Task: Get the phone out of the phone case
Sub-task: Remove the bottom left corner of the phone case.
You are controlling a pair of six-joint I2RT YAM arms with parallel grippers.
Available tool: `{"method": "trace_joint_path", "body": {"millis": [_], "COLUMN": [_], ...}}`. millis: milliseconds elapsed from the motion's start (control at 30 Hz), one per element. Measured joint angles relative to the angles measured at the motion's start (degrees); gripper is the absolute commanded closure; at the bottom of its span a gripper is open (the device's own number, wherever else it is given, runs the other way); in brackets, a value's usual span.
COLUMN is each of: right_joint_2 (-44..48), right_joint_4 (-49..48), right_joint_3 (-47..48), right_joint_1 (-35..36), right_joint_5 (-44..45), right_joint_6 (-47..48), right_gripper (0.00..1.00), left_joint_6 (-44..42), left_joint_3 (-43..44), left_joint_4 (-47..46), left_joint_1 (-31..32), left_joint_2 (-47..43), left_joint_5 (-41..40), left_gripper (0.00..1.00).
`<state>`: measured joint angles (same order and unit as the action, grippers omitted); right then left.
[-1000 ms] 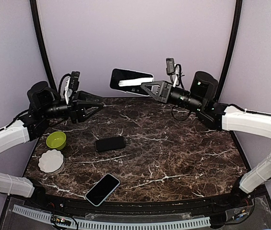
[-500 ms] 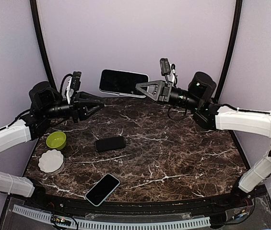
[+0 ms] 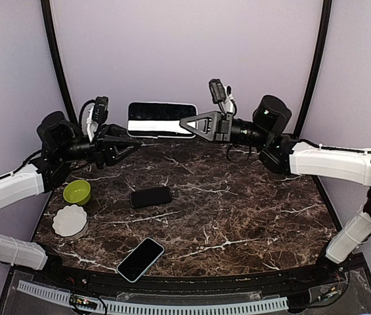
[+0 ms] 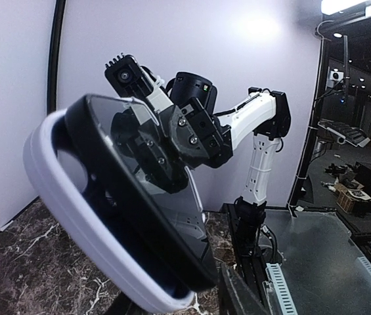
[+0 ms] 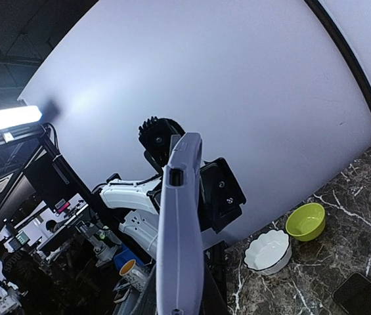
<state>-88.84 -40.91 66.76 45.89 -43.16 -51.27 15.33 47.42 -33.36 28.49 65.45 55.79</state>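
A black phone in a white phone case hangs level in the air above the back of the table, between both arms. My right gripper is shut on its right end. My left gripper reaches its lower left corner. In the left wrist view the phone and the case rim fill the left and middle of the frame, and their near end sits between the fingers of my left gripper, with one finger against it. The right wrist view shows the case edge-on in my right gripper.
On the marble table lie a dark phone near the middle and another phone near the front edge. A green bowl and a white scalloped bowl stand at the left.
My right gripper has carried the cased phone leftward and turned it level, bringing its left end to my left gripper. The left gripper's fingers have narrowed a little but are still part open.
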Motion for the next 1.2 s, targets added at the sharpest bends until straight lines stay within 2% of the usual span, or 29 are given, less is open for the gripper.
{"method": "trace_joint_path", "body": {"millis": [400,467,567,667,800,933,1000,1033,1200], "right_joint_2": [-1.0,-1.1,-1.1,-1.1,-1.1,-1.1,-1.1,-1.1,-1.1], "right_joint_4": [2.2,2.5,3.3,4.3,5.4,6.4,6.3,6.3,6.3], "right_joint_3": [2.9,3.0,3.1,3.3,3.4,3.4,3.4,3.4,3.4], "right_joint_1": [1.8,2.0,2.3,2.7,2.9,2.9,3.0,3.0,3.1], "right_joint_5": [-2.6,-2.7,-2.7,-2.8,-2.8,-3.3,-3.5,-3.5,-2.4], "right_joint_6": [2.6,3.2,4.2,5.6,6.8,7.3,7.4,7.3,5.6], "right_gripper": [1.0,1.0,1.0,1.0,1.0,1.0,1.0,1.0,1.0], "left_joint_6": [1.4,1.4,1.5,1.5,1.4,1.5,1.6,1.4,0.5], "left_joint_3": [-0.6,-0.6,-0.8,-1.3,-1.8,-1.8,-1.9,-1.9,-2.3], "left_joint_4": [-3.4,-3.4,-3.5,-3.9,-4.5,-5.4,-5.7,-5.9,-6.6], "left_joint_1": [0.0,0.0,0.0,0.0,0.0,0.0,0.0,0.0,0.0], "left_joint_2": [0.0,0.0,0.0,-0.2,-1.0,-1.5,-1.5,-1.5,-1.7], "left_joint_5": [3.6,3.7,4.1,5.0,6.3,6.4,6.5,6.6,6.8], "left_gripper": [0.72,0.68,0.56,0.53,0.58,0.69,0.7,0.69,0.52]}}
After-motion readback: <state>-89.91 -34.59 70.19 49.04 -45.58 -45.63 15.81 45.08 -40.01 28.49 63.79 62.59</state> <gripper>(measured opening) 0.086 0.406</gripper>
